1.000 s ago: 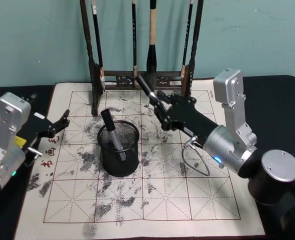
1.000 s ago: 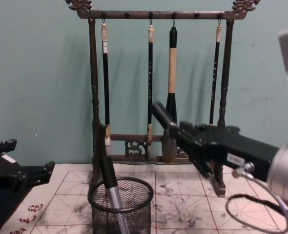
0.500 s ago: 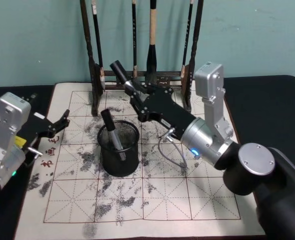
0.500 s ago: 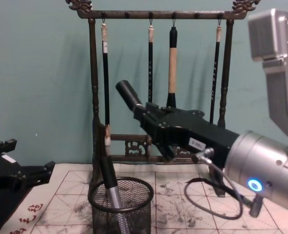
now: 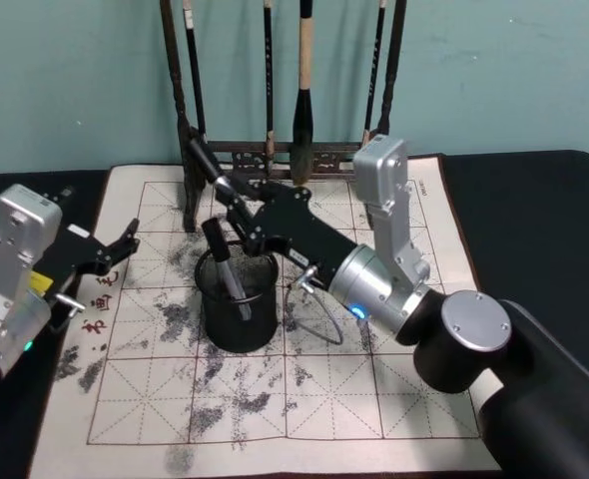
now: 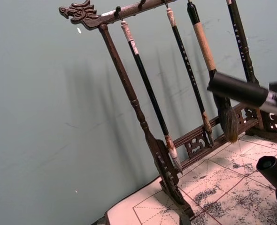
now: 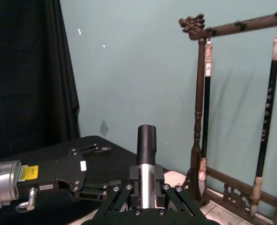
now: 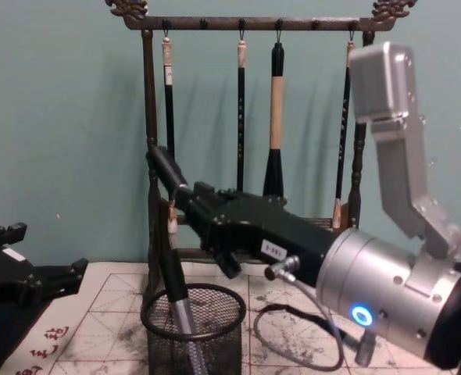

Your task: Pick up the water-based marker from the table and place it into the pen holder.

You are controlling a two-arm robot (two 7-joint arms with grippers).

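Water-based marker, a black cylindrical pen (image 5: 207,167), sits clenched in the right gripper (image 5: 233,198), tilted above the black wire-mesh pen holder (image 5: 237,319). It could snag on the grey-barrelled pen (image 5: 227,271) leaning inside, or clip the rim. The left gripper (image 5: 123,244) idles, fingers parted, beside the cream grid-lined cloth mat (image 5: 374,399).

Marker (image 5: 207,166): lower part hidden btw the fingers of right gripper (image 5: 235,202). Holder (image 8: 223,340): base cut off by chest view's bottom edge. Pen (image 8: 174,285) inside it: lower end indistinct behind mesh. Rack (image 5: 329,155): top cut off in head view. Left gripper (image 5: 121,246): partly past chest view's left edge.
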